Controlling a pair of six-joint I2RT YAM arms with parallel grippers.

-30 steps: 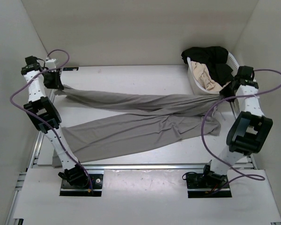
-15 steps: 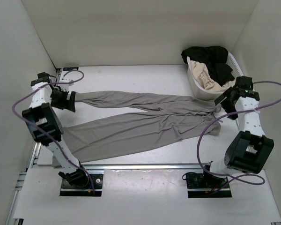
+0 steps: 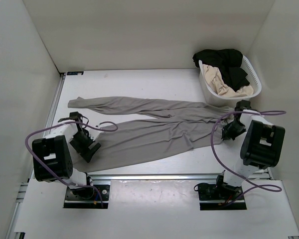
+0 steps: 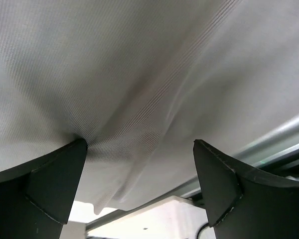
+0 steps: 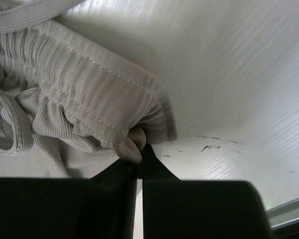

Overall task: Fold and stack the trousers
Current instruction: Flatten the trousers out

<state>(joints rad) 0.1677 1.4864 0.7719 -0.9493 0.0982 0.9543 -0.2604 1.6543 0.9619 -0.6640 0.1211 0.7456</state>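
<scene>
Trousers (image 3: 154,134) are down flat now! Left gripper (image 4: 139,149) has dropped, fingers (image 4: 45,174) spread over cloth; right gripper (image 5: 139,157) pinches the waistband (image 5: 89,94) ahead. Fold's next, I'd say.

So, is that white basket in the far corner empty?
No, the basket holds a black garment draped over its rim and a cream garment inside.

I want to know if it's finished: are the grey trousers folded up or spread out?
Spread out. The grey trousers lie flat on the table, both long legs stretched out leftward, nothing doubled over.
</scene>
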